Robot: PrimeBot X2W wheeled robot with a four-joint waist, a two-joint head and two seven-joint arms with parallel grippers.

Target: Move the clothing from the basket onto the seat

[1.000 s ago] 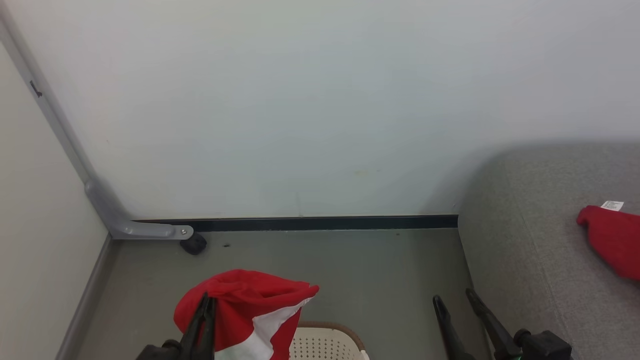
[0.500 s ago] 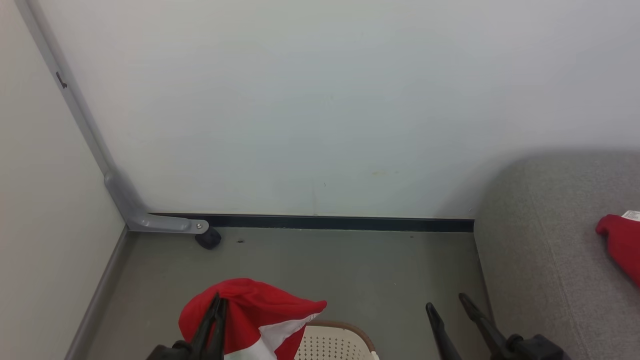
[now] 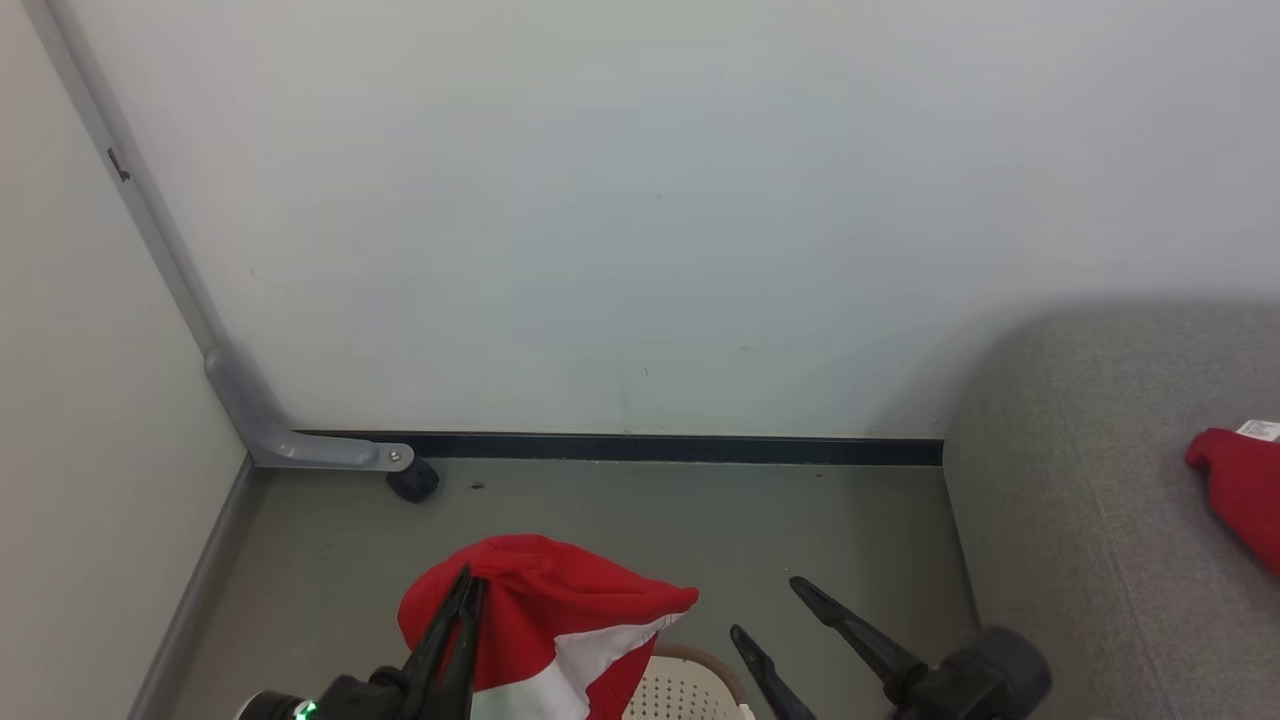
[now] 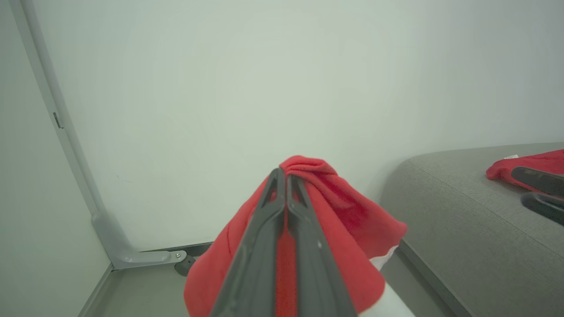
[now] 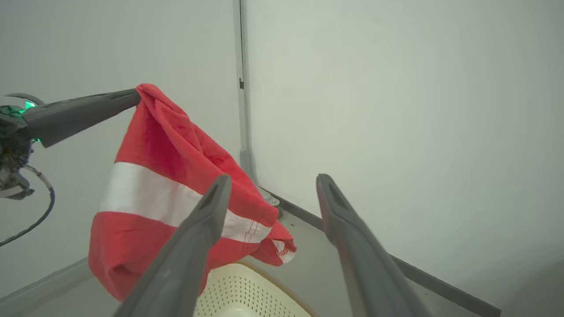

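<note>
Head view: I see my left gripper [image 3: 467, 580] pinched tight on the red clothing [image 3: 570, 615], up above the basket [image 3: 690, 688]
My right gripper [image 3: 765, 607]: fingers apart, holding nothing
On the seat [image 3: 1080, 500]: one more red piece [image 3: 1238, 490]

Basket [image 3: 688, 692] cut off below, partly behind clothing [image 3: 560, 615]; second garment [image 3: 1240, 490] cropped right.

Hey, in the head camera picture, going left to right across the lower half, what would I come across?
Grey metal leg → held red garment in the shut left claw → open right claw → grey seat → second red garment lying on it.
</note>
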